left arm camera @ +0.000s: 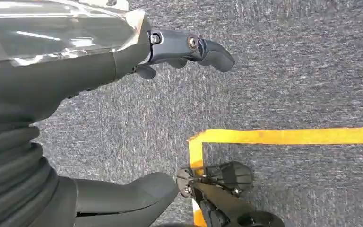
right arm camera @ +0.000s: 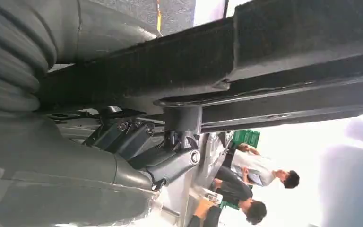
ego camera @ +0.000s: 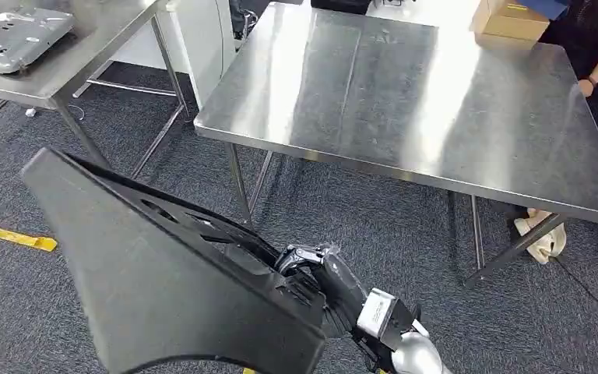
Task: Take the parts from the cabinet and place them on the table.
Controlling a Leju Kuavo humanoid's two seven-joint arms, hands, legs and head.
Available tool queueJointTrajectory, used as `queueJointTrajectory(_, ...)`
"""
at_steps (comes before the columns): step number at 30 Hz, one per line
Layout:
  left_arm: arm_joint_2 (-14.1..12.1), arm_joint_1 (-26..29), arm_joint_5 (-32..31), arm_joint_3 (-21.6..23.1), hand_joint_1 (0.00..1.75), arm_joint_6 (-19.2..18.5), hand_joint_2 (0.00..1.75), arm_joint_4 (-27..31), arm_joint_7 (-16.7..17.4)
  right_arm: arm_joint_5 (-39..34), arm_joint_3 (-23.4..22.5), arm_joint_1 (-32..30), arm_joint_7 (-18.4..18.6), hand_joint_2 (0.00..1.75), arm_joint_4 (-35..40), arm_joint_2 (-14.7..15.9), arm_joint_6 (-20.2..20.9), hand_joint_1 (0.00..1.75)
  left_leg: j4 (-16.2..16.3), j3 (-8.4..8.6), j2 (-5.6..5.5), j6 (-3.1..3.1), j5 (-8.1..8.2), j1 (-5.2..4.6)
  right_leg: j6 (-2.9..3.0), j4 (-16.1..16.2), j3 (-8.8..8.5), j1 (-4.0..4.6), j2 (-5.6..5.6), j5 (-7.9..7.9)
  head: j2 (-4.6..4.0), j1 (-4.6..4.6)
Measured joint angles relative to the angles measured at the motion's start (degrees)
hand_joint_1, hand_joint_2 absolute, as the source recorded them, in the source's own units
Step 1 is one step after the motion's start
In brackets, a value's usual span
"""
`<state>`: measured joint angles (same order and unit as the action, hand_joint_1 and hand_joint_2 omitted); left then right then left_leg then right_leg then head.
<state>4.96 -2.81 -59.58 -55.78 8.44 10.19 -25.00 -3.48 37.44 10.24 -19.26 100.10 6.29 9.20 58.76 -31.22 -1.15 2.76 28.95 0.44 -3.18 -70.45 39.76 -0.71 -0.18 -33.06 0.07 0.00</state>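
Steel table (ego camera: 436,109) on grey carpet (ego camera: 358,226)

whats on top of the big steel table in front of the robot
The steel table has a bare, shiny top; a cardboard box sits at its far edge. The black part in the right hand is not over it.

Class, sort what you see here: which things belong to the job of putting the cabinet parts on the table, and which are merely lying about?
Belongs to the job:
black part, gripped by the right hand
steel table, bare top

Just lying about:
cardboard box
metal plate on the side table
yellow floor tape
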Motion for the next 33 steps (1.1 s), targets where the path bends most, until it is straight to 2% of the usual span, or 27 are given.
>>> queueJointTrajectory(2,0.1,0.0,0.0,0.0,0.00,0.1,1.75,0.0,0.0,-0.1,0.0,0.0,0.0,1.75,0.0,0.1,0.0,1.71,0.0,1.52,-0.12,-0.32,1.21,-0.03,-0.94,9.9,-2.62,0.18,0.00,7.04,0.00,0.07)
queueJointTrajectory(3,0.2,-0.1,0.0,0.0,0.00,0.1,1.75,-0.2,0.0,-0.2,0.0,-0.1,0.0,1.75,-0.1,0.1,0.0,1.71,0.4,2.15,-0.15,-0.63,1.77,-0.23,-0.17,11.2,-2.53,0.36,0.05,8.49,0.00,0.01)
queueJointTrajectory(4,0.2,-0.1,0.0,0.0,0.00,0.3,1.75,-0.2,0.0,-0.3,0.0,-0.1,0.0,1.75,-0.1,0.1,-0.1,1.71,0.1,2.01,-0.31,-1.06,2.04,-0.30,1.03,11.0,-3.28,0.80,0.04,8.13,0.00,0.08)
queueJointTrajectory(5,0.3,0.0,0.1,0.0,0.00,0.9,1.75,-0.2,-0.1,-0.4,0.0,-0.3,0.0,1.75,-0.1,0.1,-0.1,1.71,0.0,2.17,-0.25,-1.40,2.21,-0.26,1.40,11.0,-3.43,0.87,0.18,8.79,0.00,-0.07)
queueJointTrajectory(7,0.7,-0.1,0.1,0.0,0.00,1.9,1.75,-0.2,-0.5,-0.8,-0.2,-0.3,0.0,1.75,-0.1,0.2,-0.2,1.71,1.0,2.13,0.03,-1.76,1.54,-0.25,1.50,11.5,-4.01,0.36,0.52,8.75,0.00,0.02)
queueJointTrajectory(8,0.7,-0.1,0.1,0.0,0.00,2.1,1.75,-0.2,-0.6,-0.9,-0.3,-0.4,0.0,1.75,-0.1,0.1,-0.2,1.71,2.8,0.80,0.22,-2.00,1.35,-0.17,1.77,12.1,-4.71,-0.34,0.65,8.76,0.00,0.00)
queueJointTrajectory(9,1.0,-0.2,0.1,0.0,0.00,2.3,1.75,-0.2,-0.7,-0.9,-0.4,-0.3,0.0,1.75,-0.1,0.1,-0.2,1.71,6.4,-1.03,0.47,-2.34,1.63,-0.27,2.21,12.4,-5.27,-0.30,0.68,8.49,0.00,0.00)
queueJointTrajectory(12,1.3,-0.2,0.1,0.0,0.00,2.5,1.75,-0.2,-0.7,-1.1,-0.3,-0.4,-0.1,1.75,-0.1,0.2,-0.1,1.71,16.1,-7.77,0.72,-3.33,7.15,0.35,3.07,12.4,-5.84,-0.32,1.44,7.88,0.00,-0.07)
queueJointTrajectory(13,1.3,-0.2,0.2,0.0,0.00,2.6,1.75,-0.2,-0.7,-1.3,-0.4,-0.4,-0.1,1.75,-0.1,0.2,0.0,1.71,17.0,-9.09,0.73,-3.56,7.55,0.42,3.16,12.4,-5.95,-0.32,1.91,7.80,0.00,-0.11)
queueJointTrajectory(14,1.3,-0.2,0.2,0.0,0.00,2.8,1.75,-0.2,-0.7,-1.4,-0.3,-0.4,-0.1,1.75,-0.1,0.2,0.2,1.71,15.8,-9.37,0.72,-3.71,6.18,0.59,3.18,12.4,-6.08,-0.35,2.42,7.74,0.00,-0.17)
queueJointTrajectory(15,1.3,-0.2,0.2,0.0,0.00,3.0,1.75,-0.2,-0.7,-1.4,-0.3,-0.4,-0.1,1.75,-0.1,0.2,0.3,1.71,12.8,-8.52,0.72,-3.79,3.65,0.79,3.03,12.4,-6.23,-0.42,3.04,7.61,0.00,-0.15)
queueJointTrajectory(16,1.2,-0.2,0.2,-0.1,0.00,3.1,1.75,-0.2,-0.7,-1.4,-0.3,-0.4,-0.1,1.75,-0.1,0.2,0.4,1.71,7.9,-6.58,0.53,-3.86,0.32,1.01,2.92,12.4,-6.47,-0.50,3.68,7.53,0.00,-0.18)
queueJointTrajectory(17,1.2,-0.2,0.2,-0.1,0.00,3.1,1.75,-0.2,-0.7,-1.4,-0.3,-0.4,-0.1,1.75,-0.1,0.2,0.4,1.71,3.1,-4.53,-0.55,-3.92,-2.53,1.32,2.68,12.4,-6.66,-0.54,4.19,7.39,0.00,-0.15)
queueJointTrajectory(18,1.2,-0.2,0.2,0.0,0.00,3.1,1.75,-0.2,-0.7,-1.4,-0.3,-0.4,-0.2,1.75,-0.1,0.2,0.4,1.71,0.6,-3.63,-3.29,-3.74,-1.94,1.53,2.31,12.3,-6.72,-0.33,4.70,7.29,0.00,-0.13)
queueJointTrajectory(19,1.3,-0.2,0.2,0.0,0.00,3.2,1.75,-0.3,-0.7,-1.4,-0.3,-0.3,-0.2,1.75,-0.1,0.2,0.4,1.71,0.7,-3.66,-3.29,-3.21,0.63,1.33,2.06,12.2,-6.24,-0.24,5.27,7.40,0.00,-0.09)
queueJointTrajectory(21,1.3,-0.1,0.3,-0.1,0.00,3.4,1.75,-0.3,-0.7,-1.5,-0.3,-0.4,-0.1,1.75,-0.1,0.2,0.4,1.71,0.7,-3.01,-2.58,-2.13,-1.74,0.90,1.09,12.3,-5.90,-0.37,6.26,7.29,0.00,-0.28)
queueJointTrajectory(22,1.3,-0.1,0.3,-0.1,0.00,3.6,1.75,-0.3,-0.7,-1.5,-0.3,-0.4,-0.2,1.75,-0.1,0.2,0.4,1.71,0.5,-2.74,-1.87,-1.77,-1.99,0.89,0.69,12.5,-5.46,-0.28,6.97,7.49,0.00,-0.06)
queueJointTrajectory(23,1.5,-0.2,0.3,-0.1,0.00,3.7,1.75,-0.3,-0.7,-1.5,-0.4,-0.4,-0.2,1.75,-0.1,0.3,0.4,1.71,-0.1,-2.39,-0.87,-1.11,-2.49,1.40,0.43,12.1,-5.52,-0.08,6.51,7.17,0.00,-0.13)
queueJointTrajectory(24,1.5,-0.3,0.3,-0.1,0.00,3.7,1.75,-0.3,-0.7,-1.5,-0.5,-0.3,-0.2,1.75,-0.1,0.3,0.4,1.71,-0.3,-2.26,-0.58,-0.87,-2.45,1.14,0.53,10.3,-4.73,0.06,3.53,6.13,0.00,-0.02)
queueJointTrajectory(25,1.5,-0.4,0.3,-0.1,0.00,3.7,1.75,-0.3,-0.7,-1.5,-0.5,-0.1,-0.2,1.75,-0.1,0.3,0.4,1.71,-0.2,-2.24,0.23,-0.50,-2.34,1.00,0.93,6.5,-2.69,0.13,1.94,4.14,0.00,0.46)
queueJointTrajectory(27,1.5,-0.3,0.3,-0.1,0.00,3.7,1.75,-0.3,-0.7,-1.5,-0.5,-0.1,-0.2,1.75,-0.1,0.3,0.4,1.71,-0.2,-2.27,1.72,-0.21,-2.16,0.59,1.28,-3.2,2.20,0.03,1.00,0.42,0.00,0.46)
queueJointTrajectory(28,1.5,-0.2,0.3,-0.1,0.00,3.7,1.75,-0.3,-0.7,-1.5,-0.5,-0.2,-0.2,1.75,-0.2,0.4,0.4,1.71,-0.2,-2.26,2.37,-0.10,-2.08,0.46,1.03,-5.9,3.62,-0.01,0.89,-0.09,0.00,0.55)
queueJointTrajectory(29,1.6,-0.2,0.3,-0.1,0.00,3.7,1.75,-0.3,-0.7,-1.5,-0.5,-0.3,-0.2,1.75,-0.2,0.5,0.4,1.71,-0.2,-2.19,3.03,-0.09,-2.00,0.40,0.65,-5.7,3.64,-0.02,0.82,0.35,0.00,0.46)
queueJointTrajectory(30,1.6,-0.3,0.3,-0.1,0.00,3.6,1.75,-0.3,-0.8,-1.5,-0.5,-0.3,-0.2,1.75,-0.2,0.5,0.4,1.71,-0.2,-2.06,3.60,-0.13,-1.88,0.39,0.11,-2.7,2.10,-0.01,0.65,1.76,0.00,0.55)
queueJointTrajectory(31,1.6,-0.3,0.3,-0.1,0.00,3.5,1.75,-0.3,-0.9,-1.5,-0.5,-0.3,-0.2,1.75,-0.2,0.5,0.4,1.71,-0.2,-1.89,4.09,-0.25,-1.75,0.39,-0.36,1.9,-0.26,0.00,0.25,3.54,0.00,0.53)
queueJointTrajectory(32,1.6,-0.4,0.3,-0.1,0.00,3.5,1.75,-0.3,-0.9,-1.5,-0.5,-0.3,-0.2,1.75,-0.2,0.5,0.3,1.71,-0.2,-1.57,4.65,-0.45,-1.55,0.38,-0.64,8.4,-3.77,0.06,-1.08,5.67,0.00,0.52)
queueJointTrajectory(33,1.7,-0.4,0.3,-0.1,0.00,3.3,1.75,-0.3,-0.9,-1.5,-0.5,-0.3,-0.2,1.75,-0.2,0.5,0.2,1.71,-0.2,-1.41,4.52,-0.68,-1.40,0.29,-0.43,11.8,-5.64,0.14,-2.00,6.42,0.00,0.63)
